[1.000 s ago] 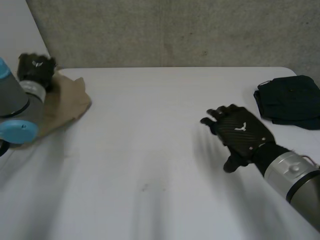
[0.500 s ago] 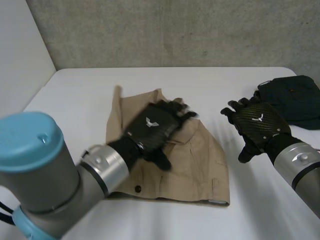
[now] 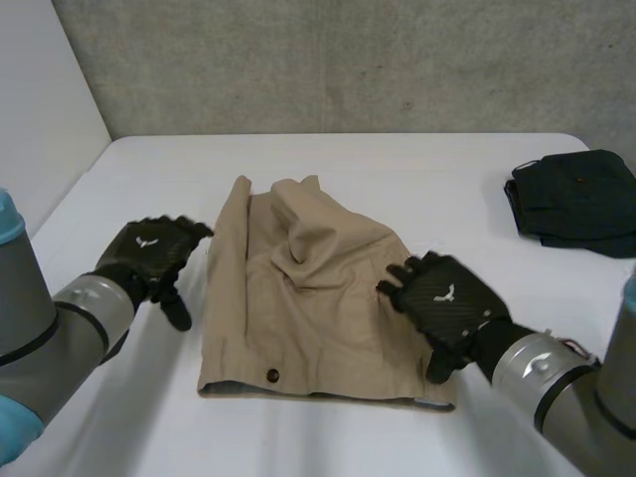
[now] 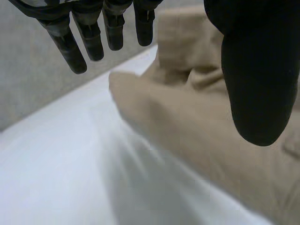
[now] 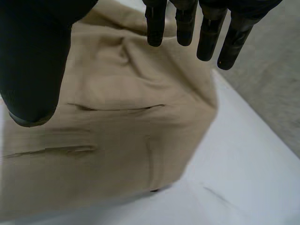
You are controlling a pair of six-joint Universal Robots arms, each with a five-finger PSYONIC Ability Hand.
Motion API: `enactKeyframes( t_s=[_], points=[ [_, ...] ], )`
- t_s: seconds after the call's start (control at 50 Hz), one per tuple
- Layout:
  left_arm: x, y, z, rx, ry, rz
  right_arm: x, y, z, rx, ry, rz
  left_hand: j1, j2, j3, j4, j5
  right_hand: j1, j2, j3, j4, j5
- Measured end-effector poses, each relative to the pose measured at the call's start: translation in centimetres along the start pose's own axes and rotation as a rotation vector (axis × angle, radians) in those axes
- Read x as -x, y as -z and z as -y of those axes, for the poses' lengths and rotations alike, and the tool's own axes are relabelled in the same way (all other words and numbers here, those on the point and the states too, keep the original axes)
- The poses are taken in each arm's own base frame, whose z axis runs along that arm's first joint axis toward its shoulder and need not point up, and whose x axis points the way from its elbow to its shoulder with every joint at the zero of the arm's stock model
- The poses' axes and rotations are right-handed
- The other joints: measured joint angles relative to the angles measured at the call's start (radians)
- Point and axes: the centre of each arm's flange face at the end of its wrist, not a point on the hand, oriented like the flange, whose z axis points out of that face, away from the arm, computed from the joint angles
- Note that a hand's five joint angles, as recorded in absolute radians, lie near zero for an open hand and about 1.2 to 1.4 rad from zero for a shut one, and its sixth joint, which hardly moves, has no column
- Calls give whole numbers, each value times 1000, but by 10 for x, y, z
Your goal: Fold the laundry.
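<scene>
Tan shorts [image 3: 308,298] lie rumpled mid-table [image 3: 397,169]. I read the left hand [image 3: 149,253] just beside their left edge, fingers straight, holding nothing. The right hand [image 3: 442,298] is over their right edge, fingers spread, empty. The right wrist view adds a pocket slit [image 5: 117,108]; the head view shows a waist button [image 3: 271,375], a white emblem [image 3: 444,293] on each hand's back, and a dark folded garment [image 3: 576,204] well right of the shorts.

The left arm [image 3: 60,328] comes in low; the left hand [image 3: 149,256] is palm down, fingers straight, thumb apart, holding nothing. The right arm [image 3: 556,383] ends in the right hand [image 3: 444,298], equally relaxed and empty.
</scene>
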Motion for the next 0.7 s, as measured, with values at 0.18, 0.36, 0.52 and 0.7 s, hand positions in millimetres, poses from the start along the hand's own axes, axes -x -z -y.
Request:
enactKeyframes(
  t_s=[0.18,0.36,0.52,0.7],
  points=[
    [-2,1,-23,75,15,-45,23,-4,-11,35,67,76,0,0,0,0,0,0,0,0,0,0],
    [-18,-8,-41,94,14,-137,23,-5,-14,49,63,66,33,28,21,21,5,0,0,0,0,0],
    [-25,-20,-50,93,2,-151,20,-5,-15,58,54,48,533,494,483,495,451,0,0,0,0,0],
    [-11,-24,-23,6,-8,-70,15,-3,-10,43,59,23,894,972,963,990,895,0,0,0,0,0]
  ],
)
